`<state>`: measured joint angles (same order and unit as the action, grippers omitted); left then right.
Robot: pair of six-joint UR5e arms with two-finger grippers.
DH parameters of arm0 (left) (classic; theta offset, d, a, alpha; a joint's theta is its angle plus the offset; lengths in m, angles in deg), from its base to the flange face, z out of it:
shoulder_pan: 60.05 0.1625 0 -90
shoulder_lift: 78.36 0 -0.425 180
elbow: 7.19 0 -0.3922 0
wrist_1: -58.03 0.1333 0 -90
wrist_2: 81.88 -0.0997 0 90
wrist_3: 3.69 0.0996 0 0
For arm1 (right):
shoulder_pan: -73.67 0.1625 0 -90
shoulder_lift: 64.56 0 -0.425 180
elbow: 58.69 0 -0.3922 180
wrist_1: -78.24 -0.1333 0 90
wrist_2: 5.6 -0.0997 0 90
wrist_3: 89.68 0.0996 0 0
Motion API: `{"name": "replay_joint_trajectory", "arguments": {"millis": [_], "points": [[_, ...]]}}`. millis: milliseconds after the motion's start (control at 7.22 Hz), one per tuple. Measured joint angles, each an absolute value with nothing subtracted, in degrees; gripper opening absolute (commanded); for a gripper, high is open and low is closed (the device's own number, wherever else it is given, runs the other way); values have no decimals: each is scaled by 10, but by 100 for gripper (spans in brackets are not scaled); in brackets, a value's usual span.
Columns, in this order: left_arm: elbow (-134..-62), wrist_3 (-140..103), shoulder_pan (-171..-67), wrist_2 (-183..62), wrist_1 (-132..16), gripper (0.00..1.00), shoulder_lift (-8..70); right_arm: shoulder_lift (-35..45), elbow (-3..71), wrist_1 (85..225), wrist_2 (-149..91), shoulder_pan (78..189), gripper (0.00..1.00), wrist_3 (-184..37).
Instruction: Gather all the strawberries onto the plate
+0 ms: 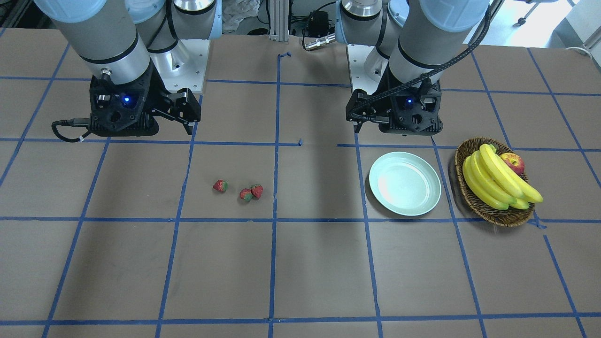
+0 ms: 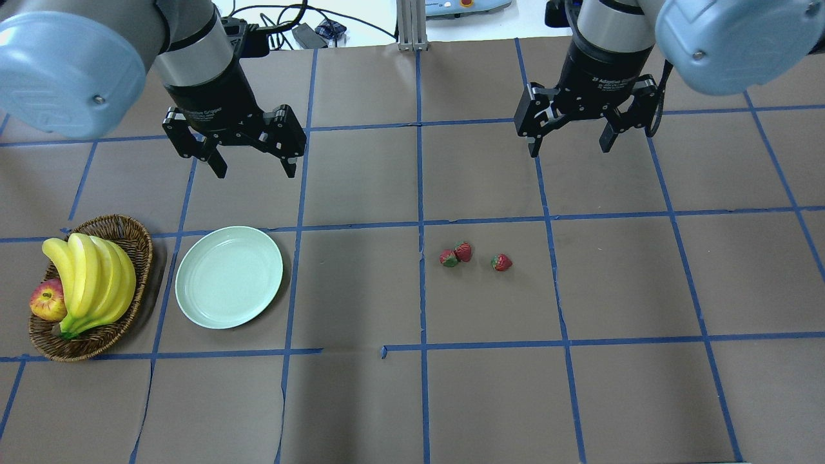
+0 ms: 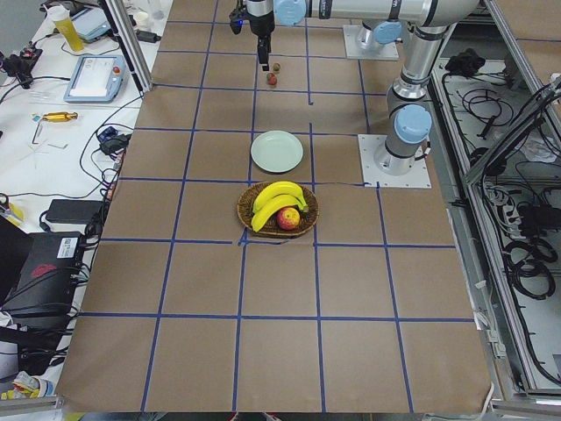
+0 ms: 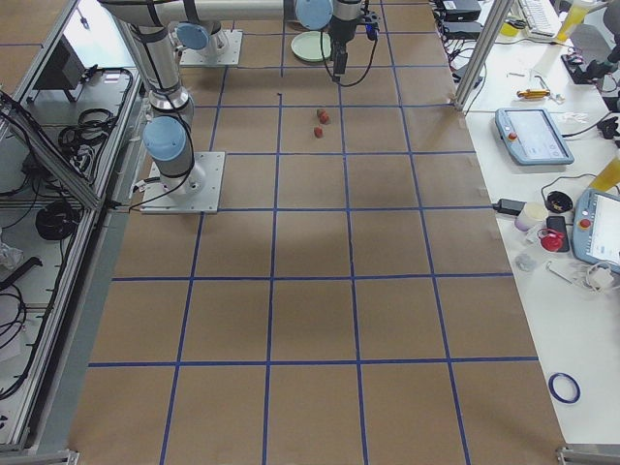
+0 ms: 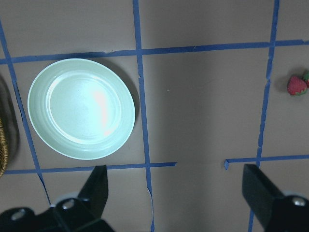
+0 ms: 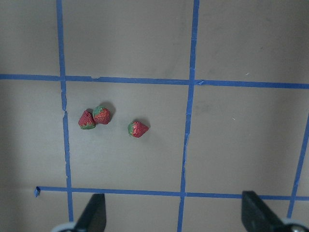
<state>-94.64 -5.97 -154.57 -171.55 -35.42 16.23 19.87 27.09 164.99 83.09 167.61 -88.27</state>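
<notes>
Strawberries (image 2: 501, 262) on brown table (image 2: 361, 399), two touching, third just beside, well apart from mint plate (image 2: 229, 277). Left gripper (image 2: 256, 173), right gripper (image 2: 570, 151): jaws spread wide. Apple (image 2: 46, 301) half hidden behind bananas (image 2: 97, 283).

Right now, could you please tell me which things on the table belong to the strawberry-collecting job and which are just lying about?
Part of the job: strawberry pair, lone strawberry, empty mint-green plate.

Just lying about: wicker basket, and the bananas and apple in it.
</notes>
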Motion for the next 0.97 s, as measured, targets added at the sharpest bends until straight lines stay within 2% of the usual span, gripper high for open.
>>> {"name": "replay_joint_trajectory", "arguments": {"millis": [970], "points": [[-947,-59,-1539,-1714,-352,100,161,198,271,1650,836,1672,100,-882]]}}
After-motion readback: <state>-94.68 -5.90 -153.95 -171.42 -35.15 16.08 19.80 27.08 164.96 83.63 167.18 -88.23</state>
